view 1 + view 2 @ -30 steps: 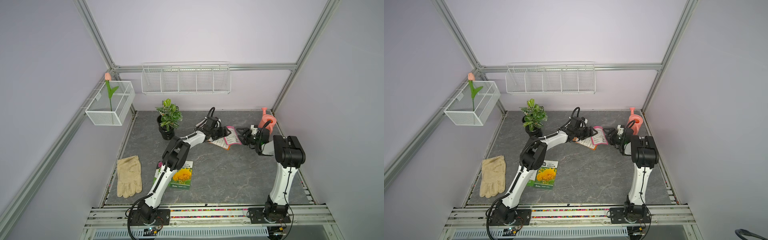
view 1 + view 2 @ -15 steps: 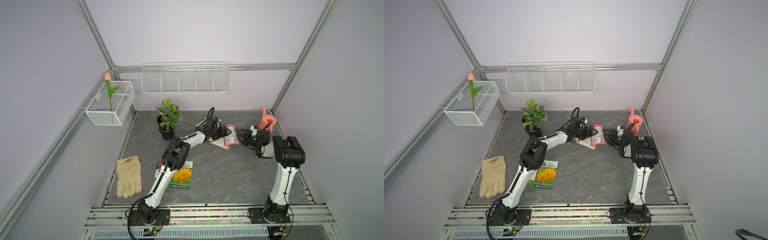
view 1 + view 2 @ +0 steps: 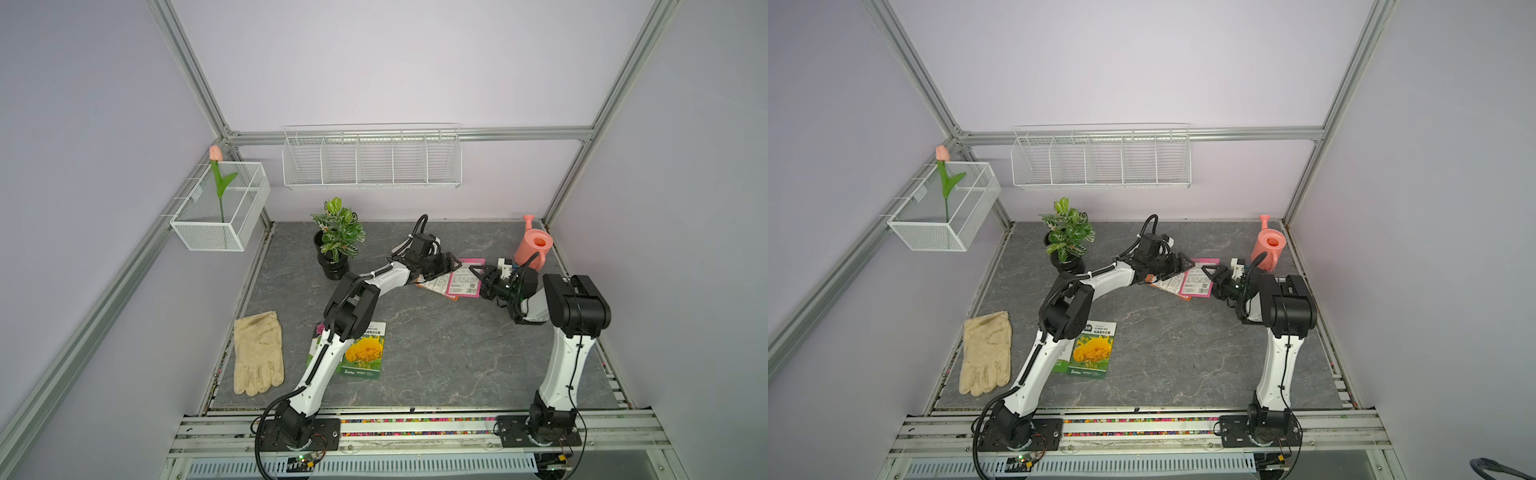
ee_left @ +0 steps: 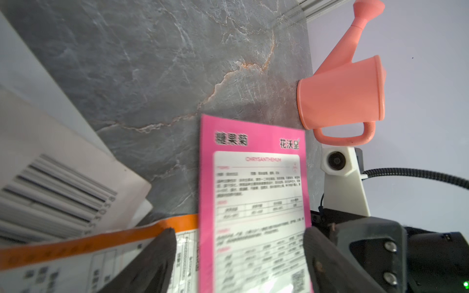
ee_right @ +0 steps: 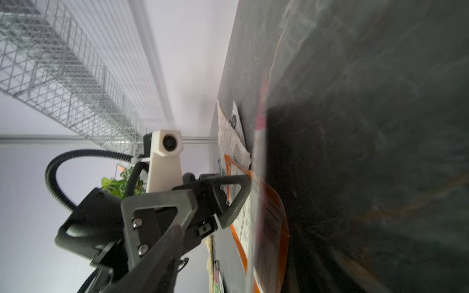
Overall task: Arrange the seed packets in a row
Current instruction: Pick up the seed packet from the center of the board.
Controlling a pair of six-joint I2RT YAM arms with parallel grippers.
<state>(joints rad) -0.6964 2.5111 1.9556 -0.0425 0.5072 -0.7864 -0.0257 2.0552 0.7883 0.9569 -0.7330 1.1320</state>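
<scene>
Pink paper: the seed packet (image 4: 256, 182) lies atop an orange packet (image 4: 101, 241), light and floppy, so we would pinch its edge. The left gripper (image 3: 453, 266) straddles it, fingers apart; for the right gripper (image 3: 478, 273) we cannot tell.

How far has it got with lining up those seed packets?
A row is begun: the sunflower packet and another lie side by side near the front, far from the overlapping pile at the back. In hand: the left gripper and right gripper, both open, flank the pink packet on that pile. Left: spreading the piled packets side by side.
</scene>
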